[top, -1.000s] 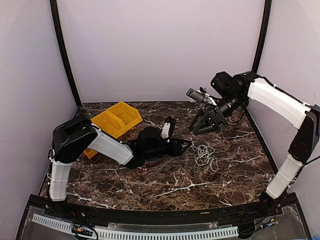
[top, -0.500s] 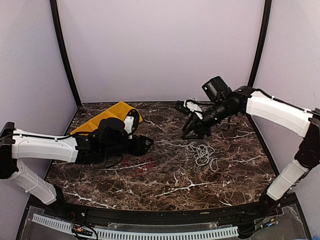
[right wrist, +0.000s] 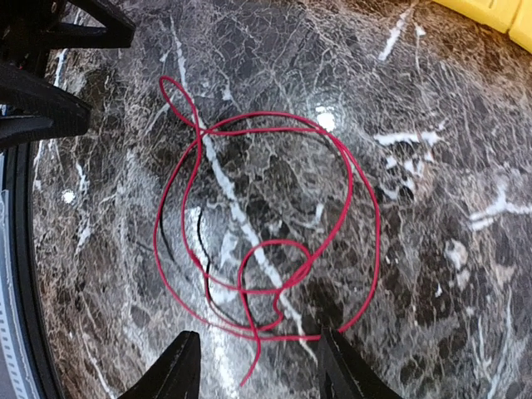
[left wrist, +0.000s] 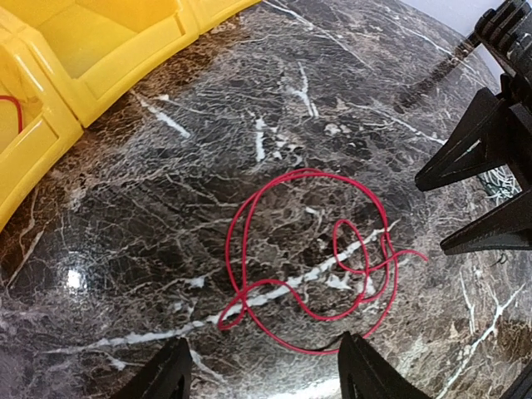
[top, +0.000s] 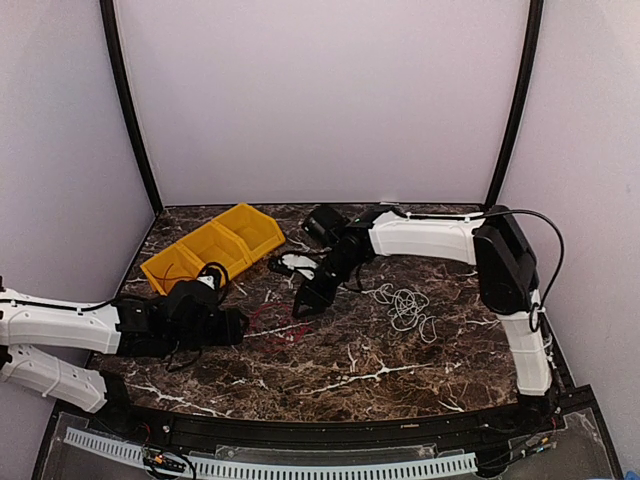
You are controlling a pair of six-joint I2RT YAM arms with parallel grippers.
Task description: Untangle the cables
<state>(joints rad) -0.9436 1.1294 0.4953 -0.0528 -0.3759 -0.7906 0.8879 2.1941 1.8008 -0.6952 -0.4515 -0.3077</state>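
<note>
The right arm has swung in from the back of the marble table (top: 400, 370) to its centre, and the left arm has drawn back toward the near left, uncovering the yellow bin (top: 215, 245); the right gripper (right wrist: 255, 334) now hangs low over the red cable (left wrist: 307, 172), fingers spread, holding nothing; the left gripper (left wrist: 266, 342) faces the same cable from the other side, fingers also apart and empty; the red cable lies flat in a loose loop with a small knot-like twist; a thin black strand (right wrist: 202, 249) crosses inside it; the white cable (top: 405, 307) sits coiled well to the right.
</note>
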